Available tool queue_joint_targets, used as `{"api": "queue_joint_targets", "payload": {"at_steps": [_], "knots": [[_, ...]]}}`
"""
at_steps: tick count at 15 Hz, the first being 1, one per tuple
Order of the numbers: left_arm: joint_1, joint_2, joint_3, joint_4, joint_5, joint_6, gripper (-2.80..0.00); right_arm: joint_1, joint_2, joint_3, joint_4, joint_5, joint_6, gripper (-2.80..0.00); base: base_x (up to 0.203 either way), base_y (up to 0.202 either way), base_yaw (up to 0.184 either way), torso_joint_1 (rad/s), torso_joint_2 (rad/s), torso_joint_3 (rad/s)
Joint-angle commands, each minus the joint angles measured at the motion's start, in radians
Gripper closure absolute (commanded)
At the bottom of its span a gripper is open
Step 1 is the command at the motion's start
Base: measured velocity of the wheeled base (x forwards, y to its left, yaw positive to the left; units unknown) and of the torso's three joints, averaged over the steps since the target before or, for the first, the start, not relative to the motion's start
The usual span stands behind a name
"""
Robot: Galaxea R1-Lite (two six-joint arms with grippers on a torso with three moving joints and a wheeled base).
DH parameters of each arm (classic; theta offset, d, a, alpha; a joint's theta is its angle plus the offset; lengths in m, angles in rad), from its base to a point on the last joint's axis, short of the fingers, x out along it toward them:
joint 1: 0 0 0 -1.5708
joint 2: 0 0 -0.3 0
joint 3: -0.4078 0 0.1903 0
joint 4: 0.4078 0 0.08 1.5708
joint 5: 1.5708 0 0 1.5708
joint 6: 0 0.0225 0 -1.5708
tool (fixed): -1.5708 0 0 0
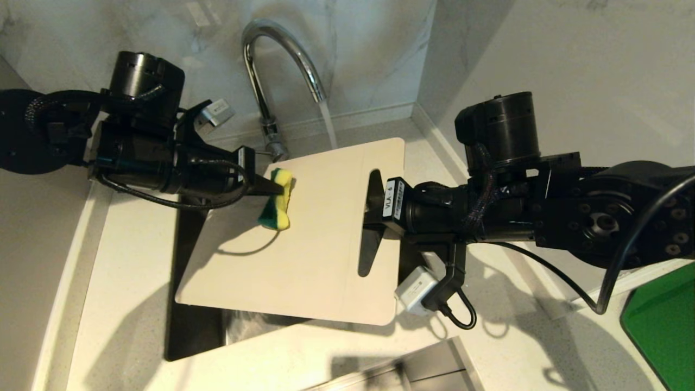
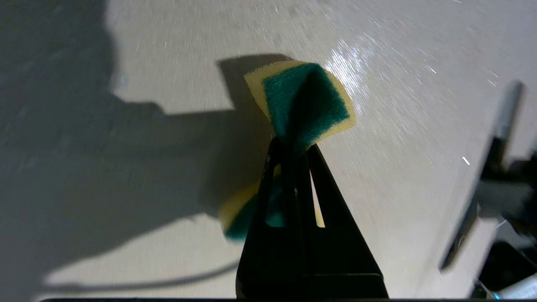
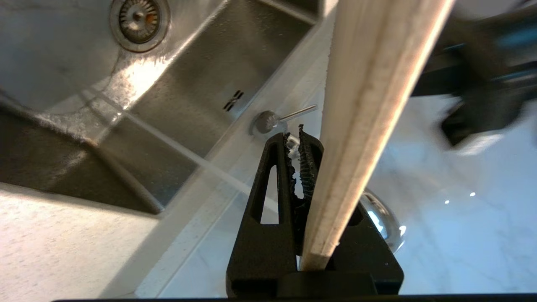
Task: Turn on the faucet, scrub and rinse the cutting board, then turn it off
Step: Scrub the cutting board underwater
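Note:
The cream cutting board (image 1: 315,239) hangs tilted over the sink, slot handle toward my right arm. My right gripper (image 1: 374,212) is shut on the board's handle edge; in the right wrist view the cutting board (image 3: 369,105) runs edge-on through the right gripper (image 3: 298,138). My left gripper (image 1: 279,190) is shut on a yellow-and-green sponge (image 1: 278,200), held against the board's upper left part. The left wrist view shows the pinched sponge (image 2: 306,100) in the left gripper (image 2: 293,144) over the cutting board (image 2: 377,188). The chrome faucet (image 1: 271,54) is running; its water stream (image 1: 328,125) falls at the board's far edge.
The steel sink (image 3: 84,105) with its drain (image 3: 138,16) lies under the board. The faucet's thin lever (image 3: 293,113) sticks out near its base. A bright green board (image 1: 662,326) lies on the counter at the right. Marble walls close the back and the right.

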Motion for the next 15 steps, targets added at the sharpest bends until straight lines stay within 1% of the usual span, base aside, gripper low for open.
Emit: {"api": "queue_joint_targets", "payload": {"at_steps": [1, 2, 5, 8, 10, 11, 13, 15], "knots": [[-0.001, 0.078, -0.032, 0.0, -0.003, -0.012, 0.0, 0.024, -0.021, 0.001, -0.001, 0.002, -0.014, 0.0, 0.0, 0.0, 0.0, 0.0, 0.0, 0.0], [0.006, 0.078, -0.028, 0.0, -0.005, -0.013, 0.0, 0.029, -0.021, 0.004, -0.001, 0.002, -0.014, 0.0, 0.0, 0.0, 0.0, 0.0, 0.0, 0.0], [0.081, 0.08, -0.026, 0.001, -0.017, -0.01, 0.0, 0.035, -0.02, 0.007, -0.001, 0.002, -0.014, 0.0, 0.0, 0.0, 0.0, 0.0, 0.0, 0.0], [0.192, 0.081, -0.012, 0.002, -0.084, -0.004, 0.0, 0.035, -0.018, 0.014, -0.001, 0.0, -0.012, 0.0, 0.0, 0.0, 0.0, 0.0, 0.0, 0.0], [0.255, 0.087, 0.023, -0.001, -0.109, 0.004, 0.0, 0.035, -0.018, 0.015, -0.001, 0.0, -0.012, 0.0, 0.0, 0.0, 0.0, 0.0, 0.0, 0.0], [0.293, 0.094, 0.038, -0.005, -0.122, 0.019, 0.0, 0.035, -0.018, 0.015, -0.001, 0.0, -0.012, 0.0, 0.0, 0.0, 0.0, 0.0, 0.0, 0.0], [0.37, 0.113, 0.047, -0.003, -0.171, 0.063, 0.0, 0.035, -0.019, 0.014, -0.001, 0.0, -0.008, 0.0, 0.0, 0.0, 0.0, 0.0, 0.0, 0.0], [0.443, 0.126, 0.058, -0.004, -0.206, 0.086, 0.0, 0.033, -0.022, 0.014, -0.001, 0.002, -0.008, 0.0, 0.0, 0.0, 0.0, 0.0, 0.0, 0.0]]}}
